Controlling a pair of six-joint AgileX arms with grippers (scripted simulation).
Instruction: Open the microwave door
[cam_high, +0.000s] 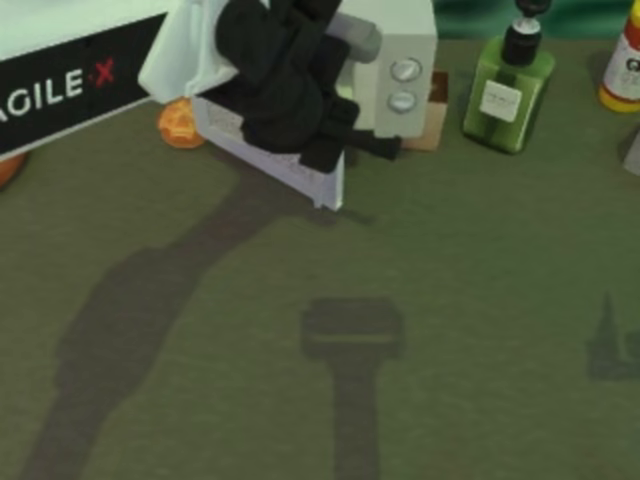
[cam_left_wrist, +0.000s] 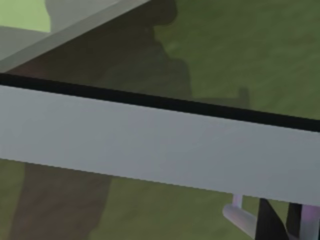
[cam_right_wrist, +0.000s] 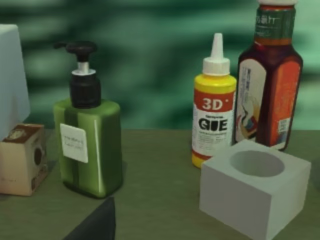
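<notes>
A: One microwave (cam_high: 395, 45) sits at about twelve o'clock on the table (cam_high: 480, 300), at its far edge, with two round silver knobs (cam_high: 404, 84) on the front panel.

B: And the microwave door (cam_high: 285, 160)?

A: Swung well out from the body. Seen from above, it runs as a pale strip from near the oven's left front corner toward four o'clock, its free end just left of the knob panel's line. In the left wrist view the same door (cam_left_wrist: 150, 145) crosses the picture as a broad grey band with a dark upper edge, and a bit of its pale handle (cam_left_wrist: 240, 217) shows beneath it.

B: Which arm is on it?

A: The left gripper (cam_high: 345, 140) is right at the door's free end, under the black mass of the left arm (cam_high: 280, 70). I cannot tell how far its fingers are spread or whether they clasp the handle; the arm hides them from above, and the wrist view shows only dark slivers near the handle.

B: The right arm?

A: Off to the three o'clock side, parked. Only a dark edge of it (cam_right_wrist: 95, 225) shows in its own wrist view, so its fingers are unreadable too.

B: What else is around?

A: An orange ball (cam_high: 180, 125) just left of the door's hinge end, a small tan box (cam_high: 432, 110) touching the microwave's right side, then a green pump bottle (cam_high: 508, 90), a yellow glue bottle (cam_right_wrist: 214, 105), a dark sauce bottle (cam_right_wrist: 270, 80) and a grey block with a round hole (cam_right_wrist: 255, 187).
</notes>
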